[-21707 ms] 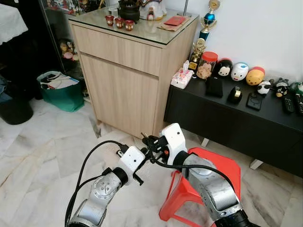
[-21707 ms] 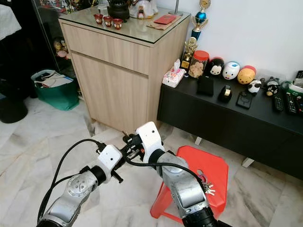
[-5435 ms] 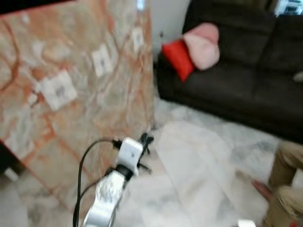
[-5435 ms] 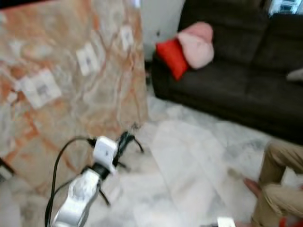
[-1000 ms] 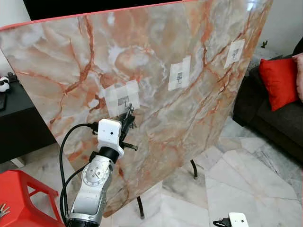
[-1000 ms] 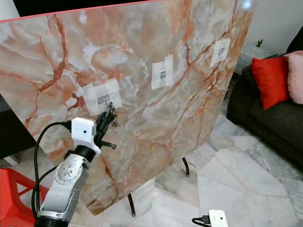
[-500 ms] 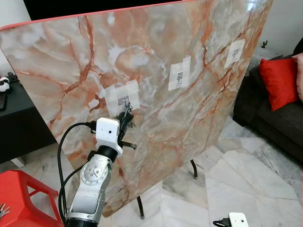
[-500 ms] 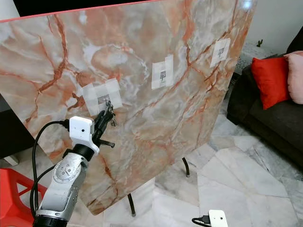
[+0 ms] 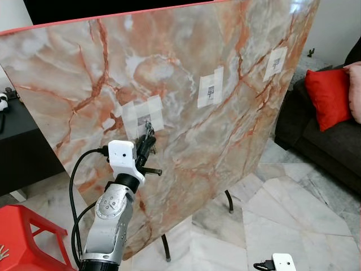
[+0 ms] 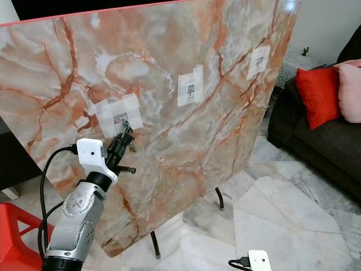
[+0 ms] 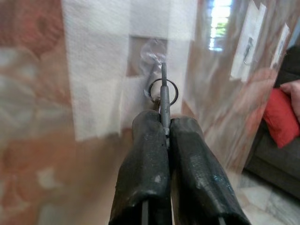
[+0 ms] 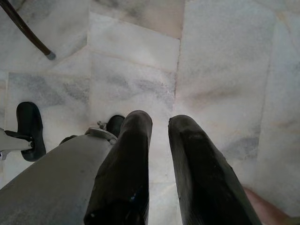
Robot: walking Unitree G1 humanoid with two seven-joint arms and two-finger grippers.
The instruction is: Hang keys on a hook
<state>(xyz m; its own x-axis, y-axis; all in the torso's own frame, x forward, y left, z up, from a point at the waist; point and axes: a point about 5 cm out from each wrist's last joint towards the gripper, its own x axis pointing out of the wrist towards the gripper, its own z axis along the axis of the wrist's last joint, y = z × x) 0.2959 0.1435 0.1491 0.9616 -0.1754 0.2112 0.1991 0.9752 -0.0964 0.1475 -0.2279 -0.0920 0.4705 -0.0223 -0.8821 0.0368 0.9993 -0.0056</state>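
Observation:
A marble-patterned board point(image 9: 186, 68) stands tilted on thin black legs. Three small hooks are taped to it. My left gripper point(image 9: 148, 135) is raised to the leftmost hook point(image 9: 146, 121) and is shut on the keys point(image 10: 129, 138). In the left wrist view, a key shaft sticks out between the fingertips point(image 11: 151, 124), and the key ring point(image 11: 162, 89) sits just under the clear hook point(image 11: 156, 49); whether the ring is over the hook I cannot tell. My right gripper point(image 12: 159, 123) hangs low, open, pointing at the marble floor.
Two more taped hooks point(image 9: 210, 91) point(image 9: 275, 61) sit further right on the board. A dark sofa with a red cushion point(image 9: 326, 96) is on the right. A red stool point(image 9: 25, 231) and a black cabinet point(image 9: 22, 152) are on the left. Board legs point(image 9: 164, 248) stand on the floor.
My left gripper has edged up and closer to the leftmost hook, carrying the keys. The head view has shifted slightly. The right arm hangs as before.

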